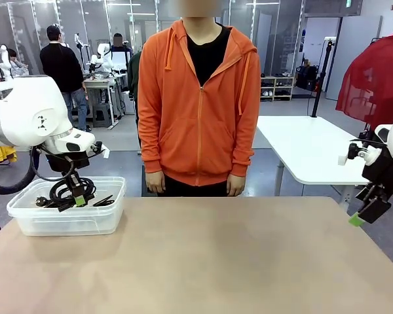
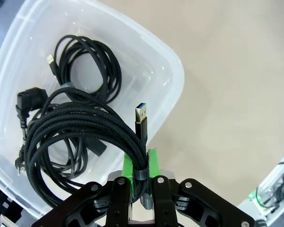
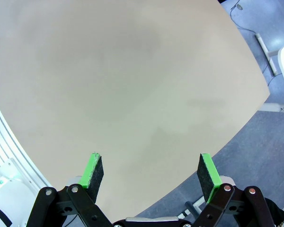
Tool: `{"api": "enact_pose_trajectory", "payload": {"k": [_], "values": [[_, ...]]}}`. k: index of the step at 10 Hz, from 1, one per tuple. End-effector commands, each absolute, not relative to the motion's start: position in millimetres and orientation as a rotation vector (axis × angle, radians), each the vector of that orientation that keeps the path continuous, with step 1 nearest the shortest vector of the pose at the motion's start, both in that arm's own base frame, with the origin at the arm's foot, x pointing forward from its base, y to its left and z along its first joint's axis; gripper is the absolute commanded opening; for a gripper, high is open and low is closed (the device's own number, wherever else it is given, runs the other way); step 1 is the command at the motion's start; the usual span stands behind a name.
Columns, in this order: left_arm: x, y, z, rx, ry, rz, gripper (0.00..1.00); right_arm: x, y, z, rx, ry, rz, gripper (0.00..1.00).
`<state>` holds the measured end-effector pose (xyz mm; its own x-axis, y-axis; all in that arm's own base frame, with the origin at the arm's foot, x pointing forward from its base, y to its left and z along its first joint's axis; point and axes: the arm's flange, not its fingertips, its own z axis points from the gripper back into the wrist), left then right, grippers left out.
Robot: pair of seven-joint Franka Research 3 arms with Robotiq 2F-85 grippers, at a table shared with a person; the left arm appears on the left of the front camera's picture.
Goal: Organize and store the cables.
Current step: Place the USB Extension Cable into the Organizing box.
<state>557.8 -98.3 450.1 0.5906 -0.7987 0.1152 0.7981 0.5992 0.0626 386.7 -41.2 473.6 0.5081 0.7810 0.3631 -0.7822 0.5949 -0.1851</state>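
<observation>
Braided cable coil [image 2: 80, 137] in left claw [image 2: 139, 182] | clear bin [image 2: 165, 71]: two cables

Spreading across the lower half of the frame: a beige table [image 1: 236, 261], matte and evenly lit. Standing at right, past its far edge: a white table [image 1: 308, 147] on pale legs. Stretching behind, through the middle: grey floor [image 1: 118, 134]. Lining the upper frame: glass partitions [image 1: 26, 19] catching reflections of ceiling lights. Sitting upper right of centre: a low shelf unit [image 1: 276, 87]. Hanging at the upper right edge: a red cloth [image 1: 374, 78]. Standing in the upper left distance: a cluttered workbench [image 1: 101, 84].
</observation>
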Motion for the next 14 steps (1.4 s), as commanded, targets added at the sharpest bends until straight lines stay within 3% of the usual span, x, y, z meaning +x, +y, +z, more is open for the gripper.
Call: {"api": "enact_pose_trajectory", "payload": {"k": [1,9,14], "values": [[577.6,-99.4,457.7,-0.018,-0.14,-0.944,0.0,389.5,-40.8,474.9,0.0,-0.427,0.935,1.0],[654.3,-111.7,447.3,-0.053,-0.084,-0.983,0.0,389.5,-40.8,474.9,0.0,-0.427,0.935,1.0],[669.0,-112.1,430.8,-0.056,-0.041,-0.959,0.0,389.5,-40.8,474.9,0.0,-0.427,0.935,1.0]]}}
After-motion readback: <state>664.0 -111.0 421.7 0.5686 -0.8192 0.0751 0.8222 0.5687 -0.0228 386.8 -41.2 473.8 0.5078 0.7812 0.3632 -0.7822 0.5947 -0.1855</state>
